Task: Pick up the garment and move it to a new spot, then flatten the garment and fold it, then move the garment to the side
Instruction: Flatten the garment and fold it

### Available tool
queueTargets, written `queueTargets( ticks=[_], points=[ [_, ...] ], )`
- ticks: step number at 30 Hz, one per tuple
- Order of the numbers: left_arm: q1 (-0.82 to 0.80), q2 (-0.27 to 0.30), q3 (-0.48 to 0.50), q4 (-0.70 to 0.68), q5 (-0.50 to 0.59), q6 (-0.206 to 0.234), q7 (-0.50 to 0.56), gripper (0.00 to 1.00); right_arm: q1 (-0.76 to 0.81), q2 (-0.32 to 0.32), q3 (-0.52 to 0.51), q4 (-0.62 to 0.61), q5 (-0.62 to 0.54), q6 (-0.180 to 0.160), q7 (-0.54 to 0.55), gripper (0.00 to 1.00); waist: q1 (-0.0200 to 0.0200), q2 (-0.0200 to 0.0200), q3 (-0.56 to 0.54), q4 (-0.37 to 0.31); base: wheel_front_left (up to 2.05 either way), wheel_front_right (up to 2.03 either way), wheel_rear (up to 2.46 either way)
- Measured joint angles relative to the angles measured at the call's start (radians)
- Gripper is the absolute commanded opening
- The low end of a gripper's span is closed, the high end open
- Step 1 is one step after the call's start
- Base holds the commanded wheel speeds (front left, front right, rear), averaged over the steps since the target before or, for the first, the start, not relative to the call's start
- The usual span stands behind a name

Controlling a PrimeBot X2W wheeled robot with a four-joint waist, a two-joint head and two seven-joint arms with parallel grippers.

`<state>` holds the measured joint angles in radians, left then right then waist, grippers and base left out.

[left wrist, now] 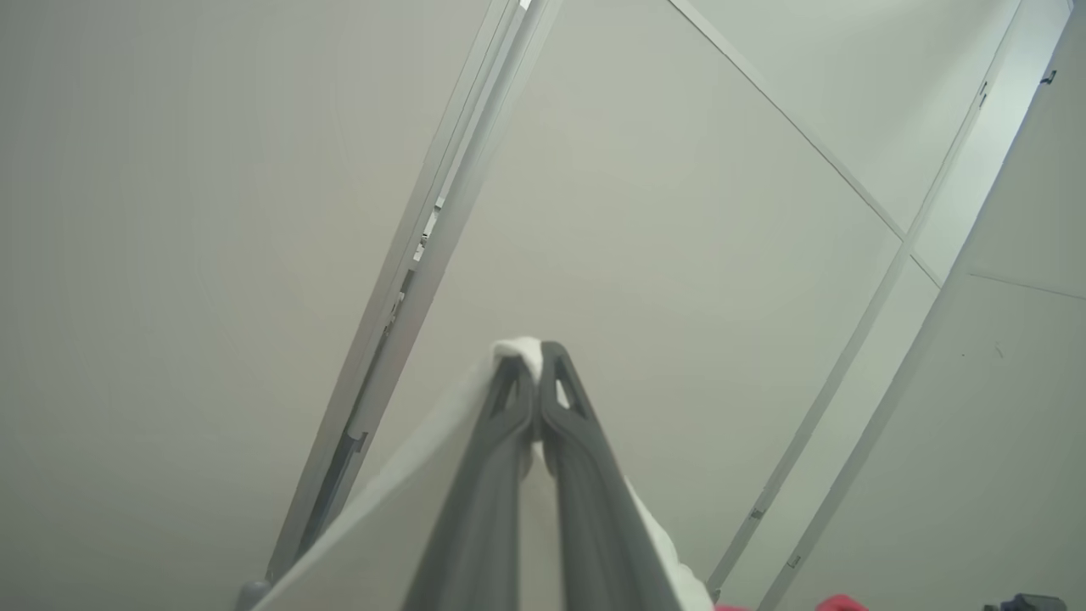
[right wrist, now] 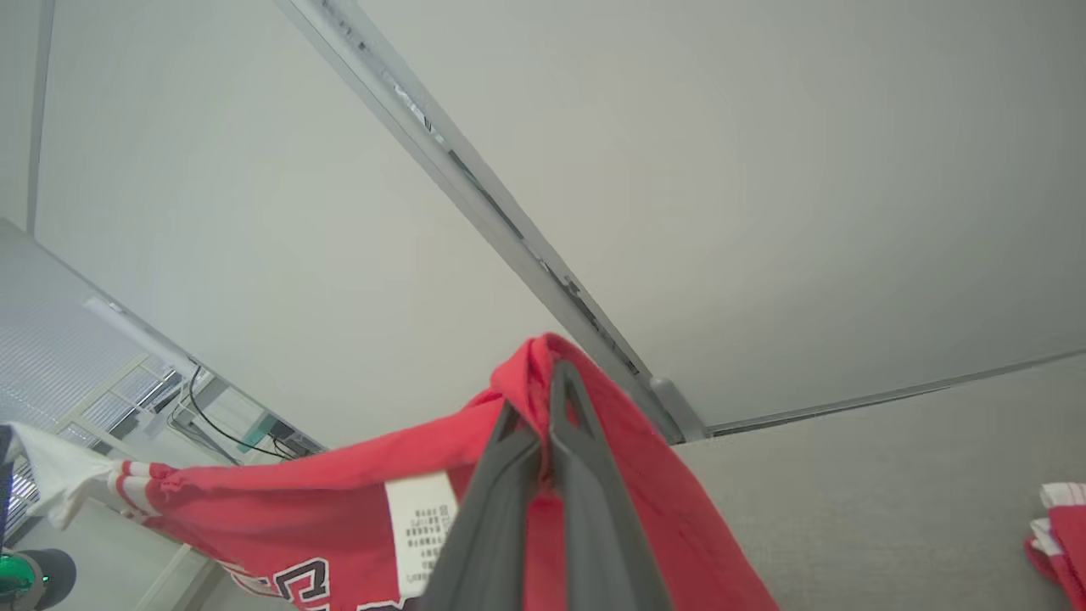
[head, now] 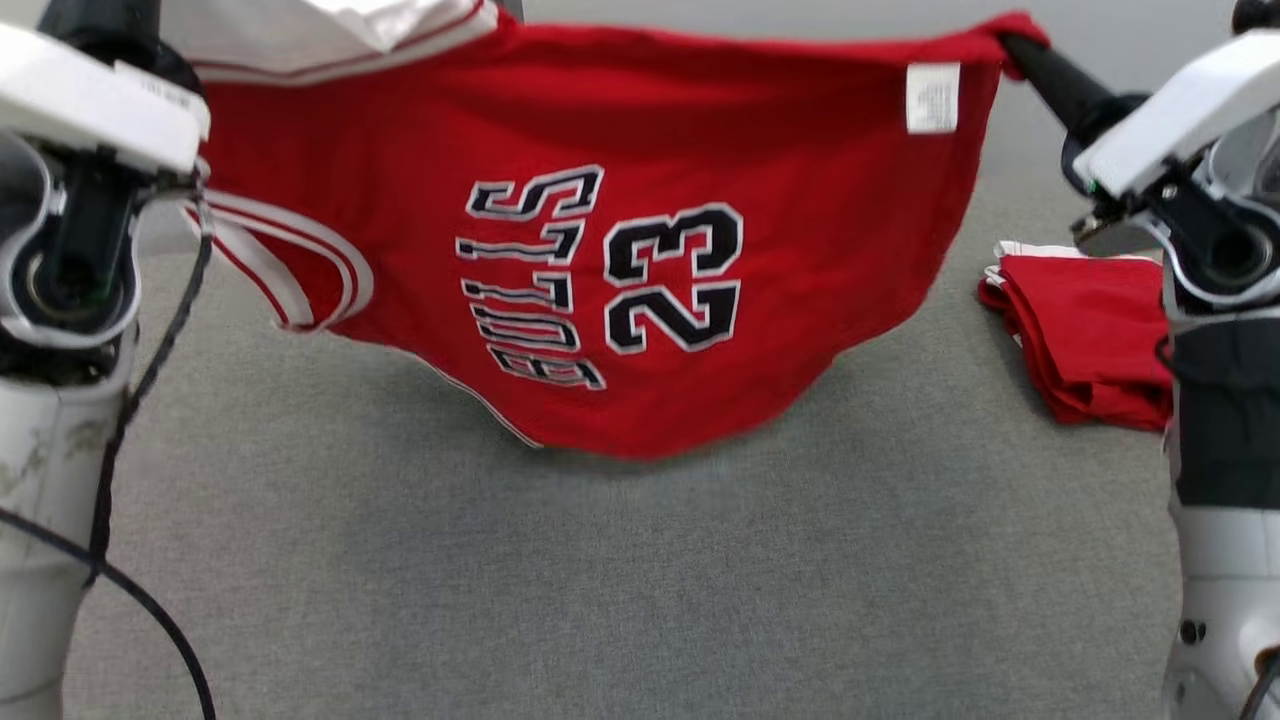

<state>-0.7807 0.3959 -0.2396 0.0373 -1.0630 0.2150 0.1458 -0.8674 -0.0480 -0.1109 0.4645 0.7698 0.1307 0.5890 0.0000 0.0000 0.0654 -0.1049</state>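
The red sleeveless fabric jersey (head: 640,300) is held stretched between the left gripper (left wrist: 533,373) and right gripper (right wrist: 541,407). Both are clamped tight on its upper edge, and it sags below the fingers, presumably for laying flat.

Grey felt tabletop (head: 600,580), pale wall panels (right wrist: 764,170) split by aluminium rails (right wrist: 475,182), slatted window blinds (right wrist: 51,356)

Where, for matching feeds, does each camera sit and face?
Head: on the head, looking forward and down at the red Bulls jersey stretched above the grey table; both forearms flank it.
Left wrist: on that wrist, along shut left jaws pinching white trim, facing pale wall panels.
Right wrist: on that wrist, along shut right jaws pinching the red hem, facing wall and table.
Head and right wrist share the jersey's label and a folded red garment.
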Motion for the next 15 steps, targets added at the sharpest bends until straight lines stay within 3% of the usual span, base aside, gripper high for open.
queueTargets(
  ticks=[7,10,15],
  points=[
    [-0.321,0.003,-0.053,0.275,0.100,-0.012,0.011,0.00,-0.374,-0.001,-0.035,0.431,0.092,0.000,-0.207,0.00,0.0000,0.0000,0.065,-0.002,0.00,0.00,0.00],
    [-0.446,-0.011,-0.063,0.370,0.128,-0.031,-0.012,0.00,-0.533,-0.001,-0.002,0.612,0.120,0.000,-0.272,0.00,-0.0001,0.0000,0.095,0.000,0.00,0.00,0.00],
    [-0.553,-0.036,-0.082,0.488,0.148,-0.071,-0.037,0.00,-0.684,-0.001,0.081,0.781,0.150,0.000,-0.329,0.00,0.0000,0.0000,0.135,0.006,0.00,0.00,0.00]
  ],
)
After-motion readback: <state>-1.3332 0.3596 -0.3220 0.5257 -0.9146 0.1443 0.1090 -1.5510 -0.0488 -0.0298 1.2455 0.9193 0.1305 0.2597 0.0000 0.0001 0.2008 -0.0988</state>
